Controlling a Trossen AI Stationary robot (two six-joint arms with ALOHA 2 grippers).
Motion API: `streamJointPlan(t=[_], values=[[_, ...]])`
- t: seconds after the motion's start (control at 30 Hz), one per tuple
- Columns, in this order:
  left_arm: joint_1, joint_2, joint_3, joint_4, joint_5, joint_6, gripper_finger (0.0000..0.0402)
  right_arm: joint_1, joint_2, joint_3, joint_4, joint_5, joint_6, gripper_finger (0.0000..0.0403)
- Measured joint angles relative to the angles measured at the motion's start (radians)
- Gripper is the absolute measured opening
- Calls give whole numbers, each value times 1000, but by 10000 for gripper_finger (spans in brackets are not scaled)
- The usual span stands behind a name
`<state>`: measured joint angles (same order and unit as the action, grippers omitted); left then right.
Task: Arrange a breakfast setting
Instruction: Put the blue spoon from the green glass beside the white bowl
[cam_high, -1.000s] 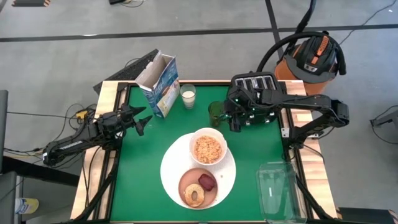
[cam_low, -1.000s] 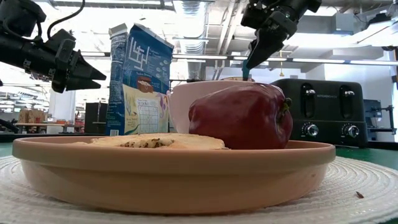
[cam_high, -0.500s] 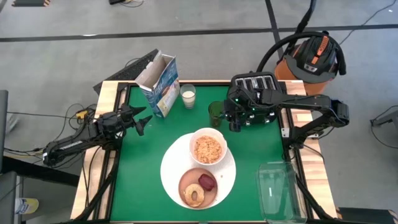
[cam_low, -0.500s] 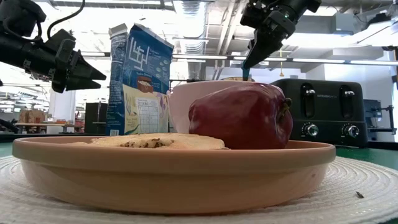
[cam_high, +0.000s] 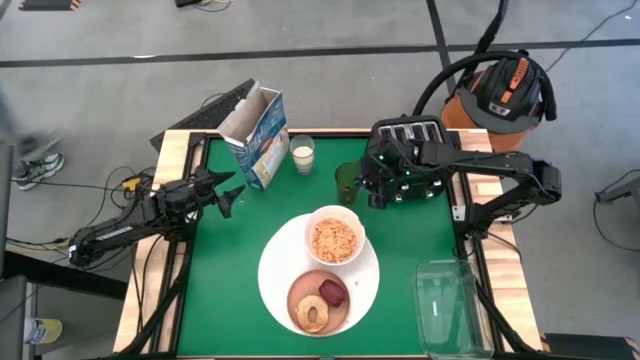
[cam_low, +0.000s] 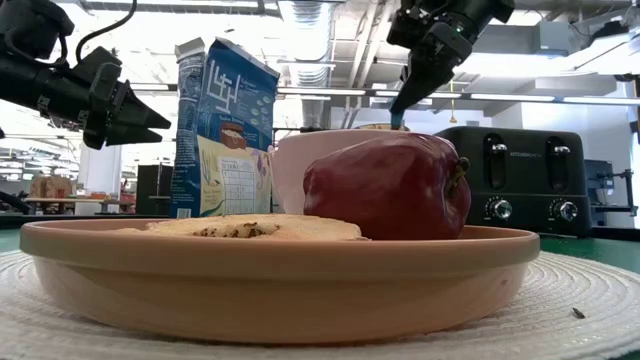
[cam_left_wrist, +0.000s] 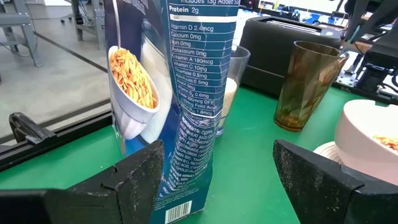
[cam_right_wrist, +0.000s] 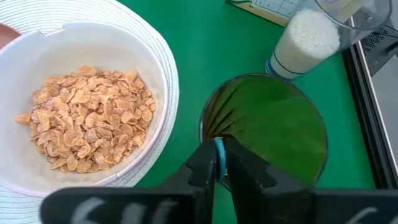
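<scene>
A large white plate (cam_high: 272, 262) holds a white bowl (cam_high: 335, 238) of cereal flakes. It also holds a salmon-pink plate (cam_high: 298, 298) with a bagel (cam_high: 313, 314) and a dark-red item (cam_high: 333, 292). The blue cereal box (cam_high: 258, 135) stands open at the far left. My right gripper (cam_high: 372, 198) hangs above the near rim of a green glass (cam_right_wrist: 264, 127), nearly shut and empty. A narrow teal strip shows on its finger. My left gripper (cam_high: 232, 193) is open and empty, near the box (cam_left_wrist: 186, 93). My right gripper holds nothing between its two fingers, which point down. Only the teal strip shows between the fingertips. The fingers are clear of the table and above the bowl's height.
A glass of milk (cam_high: 302, 153) stands beside the box and the green glass (cam_high: 347, 180). A black toaster (cam_high: 408, 135) is at the far right and a clear plastic tray (cam_high: 445, 305) at the near right. Bare green mat lies at the near left (cam_high: 225, 290).
</scene>
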<state>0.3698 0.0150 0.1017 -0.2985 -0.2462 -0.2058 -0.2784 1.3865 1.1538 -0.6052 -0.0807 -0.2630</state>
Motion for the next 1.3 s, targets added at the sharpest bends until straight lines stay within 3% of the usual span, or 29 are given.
streamJointPlan(t=[0.23, 0.53, 0.93, 1.3], values=[[0, 0, 0, 0, 0, 0, 288, -26, 0, 0, 11, 0, -2, 17], [0, 0, 0, 0, 0, 0, 288, -53, 0, 74, -13, 1, -6, 25], [0, 0, 0, 0, 0, 0, 288, -46, 0, 302, -256, 3, -8, 22], [0, 0, 0, 0, 0, 0, 288, 51, 0, 592, -492, 42, 46, 22]])
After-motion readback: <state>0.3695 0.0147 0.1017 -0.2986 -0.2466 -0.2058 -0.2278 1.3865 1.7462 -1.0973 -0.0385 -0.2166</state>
